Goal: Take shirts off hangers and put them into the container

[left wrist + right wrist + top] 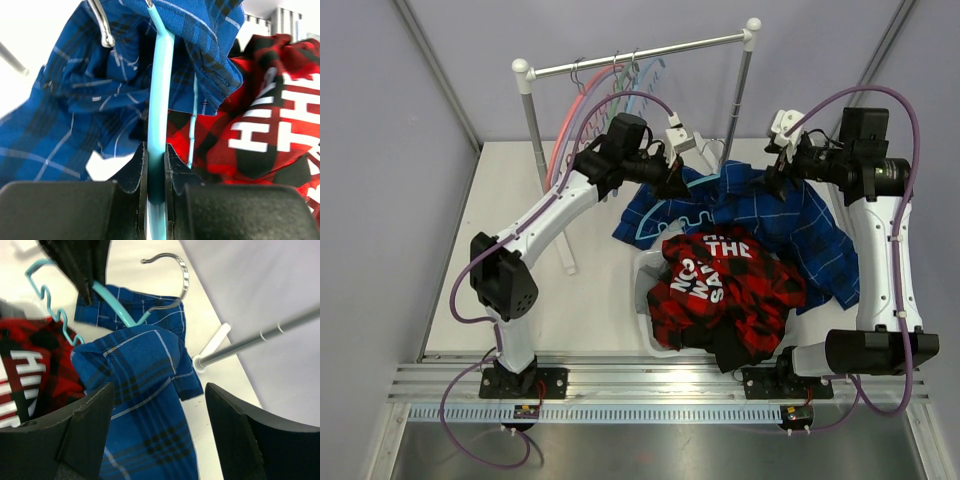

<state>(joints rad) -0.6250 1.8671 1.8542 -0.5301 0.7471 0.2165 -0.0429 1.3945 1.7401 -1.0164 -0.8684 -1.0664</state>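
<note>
The left gripper (156,150) is pinched tight on the thin, smooth teal hanger (161,75). The right gripper (157,405) hangs wide apart over the soft blue plaid shirt (145,390). Best to hold the hanger firm and tug the floppy cloth off slowly. That shirt lies at twelve o'clock from the white basket (642,280), where the red shirt (725,285) sits.

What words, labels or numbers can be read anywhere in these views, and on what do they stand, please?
"THE": white capitals on the red-and-black plaid shirt.
Two more white lines beneath it seem to start "NO" and "SA"; folds hide the rest.
No other text shows anywhere.
</note>
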